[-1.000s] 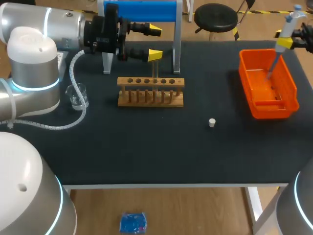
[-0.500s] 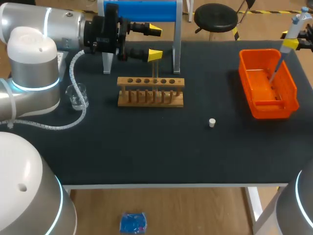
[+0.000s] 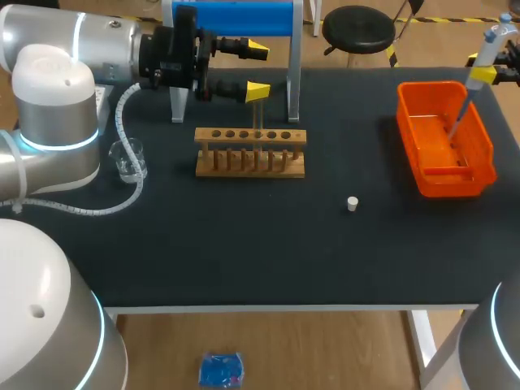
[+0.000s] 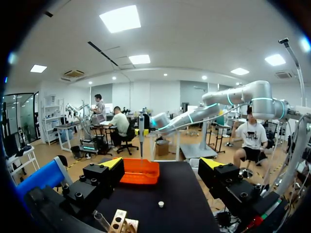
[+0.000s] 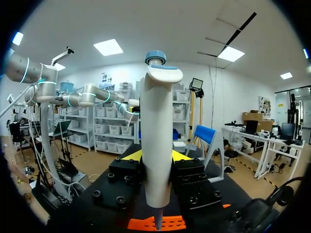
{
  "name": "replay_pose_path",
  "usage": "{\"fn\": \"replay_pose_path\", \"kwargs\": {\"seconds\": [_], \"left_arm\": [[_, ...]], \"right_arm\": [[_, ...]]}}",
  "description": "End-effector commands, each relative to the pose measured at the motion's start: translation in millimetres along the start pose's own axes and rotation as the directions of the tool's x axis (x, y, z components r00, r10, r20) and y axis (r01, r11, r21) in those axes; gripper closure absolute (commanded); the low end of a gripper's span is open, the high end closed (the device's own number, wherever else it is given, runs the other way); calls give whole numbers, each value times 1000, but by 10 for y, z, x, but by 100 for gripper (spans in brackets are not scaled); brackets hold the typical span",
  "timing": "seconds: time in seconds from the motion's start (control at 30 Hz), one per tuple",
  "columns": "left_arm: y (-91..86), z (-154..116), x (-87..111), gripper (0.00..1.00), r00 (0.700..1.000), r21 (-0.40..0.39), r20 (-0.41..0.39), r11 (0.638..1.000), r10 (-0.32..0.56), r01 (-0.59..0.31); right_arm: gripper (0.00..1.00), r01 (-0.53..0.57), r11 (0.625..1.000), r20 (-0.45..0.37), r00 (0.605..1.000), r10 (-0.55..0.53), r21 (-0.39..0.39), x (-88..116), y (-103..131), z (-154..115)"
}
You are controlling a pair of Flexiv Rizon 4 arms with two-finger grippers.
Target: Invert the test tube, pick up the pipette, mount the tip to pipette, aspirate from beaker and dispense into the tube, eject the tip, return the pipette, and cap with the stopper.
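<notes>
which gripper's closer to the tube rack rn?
Left. The left gripper is open, close behind the wooden rack; the right gripper is far off, shut on the pipette above the orange bin.

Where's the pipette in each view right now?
Head view: pipette at the far right, in the right gripper, over the orange bin.
Left wrist view: far ahead of the left gripper, above the bin.
Right wrist view: upright between its own fingers.
Shared landmark: the orange bin.

Rack [image 3: 250, 152]: bare wood — matt
Desk [image 3: 244, 244]: black, matt
Tray [image 3: 455, 184]: orange plastic — glossy
Beaker [image 3: 127, 158]: clear, glassy
Pipette [image 5: 158, 145]: smooth plastic
</notes>
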State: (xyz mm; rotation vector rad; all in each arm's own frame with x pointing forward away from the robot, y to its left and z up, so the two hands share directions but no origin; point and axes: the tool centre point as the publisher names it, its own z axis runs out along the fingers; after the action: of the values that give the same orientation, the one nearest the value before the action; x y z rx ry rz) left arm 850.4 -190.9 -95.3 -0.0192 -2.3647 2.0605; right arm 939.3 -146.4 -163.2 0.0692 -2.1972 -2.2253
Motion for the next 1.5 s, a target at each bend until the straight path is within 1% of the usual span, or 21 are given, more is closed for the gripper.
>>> {"fn": "replay_pose_path", "kwargs": {"seconds": [0.03,1.03,1.1,1.23,1.33,1.37,1.5], "left_arm": [[-2,1,6,0,1000,0,2,1000,0,0],[-2,1,6,0,1000,0,2,1000,0,0],[-77,98,-40,0,1000,-17,10,1000,-19,19],[-272,320,-103,0,1000,-36,16,999,-19,20],[-407,492,-140,0,999,-73,28,997,-36,38],[-460,559,-150,0,999,-67,27,997,-31,32],[-635,800,-187,0,998,-96,46,995,-36,40]], "right_arm": [[100,0,1000,-10,1000,0,0,-23,-7,-24],[100,0,1000,-10,1000,0,0,-23,-7,-24],[100,0,1000,-10,1000,0,0,-23,-7,-24],[100,0,1000,-10,1000,0,0,-23,-7,-24],[100,0,1000,-10,1000,0,0,-23,-7,-24],[100,0,1000,-10,1000,0,0,-23,-7,-24],[100,0,1000,-10,1000,0,0,-23,-7,-24]]}}
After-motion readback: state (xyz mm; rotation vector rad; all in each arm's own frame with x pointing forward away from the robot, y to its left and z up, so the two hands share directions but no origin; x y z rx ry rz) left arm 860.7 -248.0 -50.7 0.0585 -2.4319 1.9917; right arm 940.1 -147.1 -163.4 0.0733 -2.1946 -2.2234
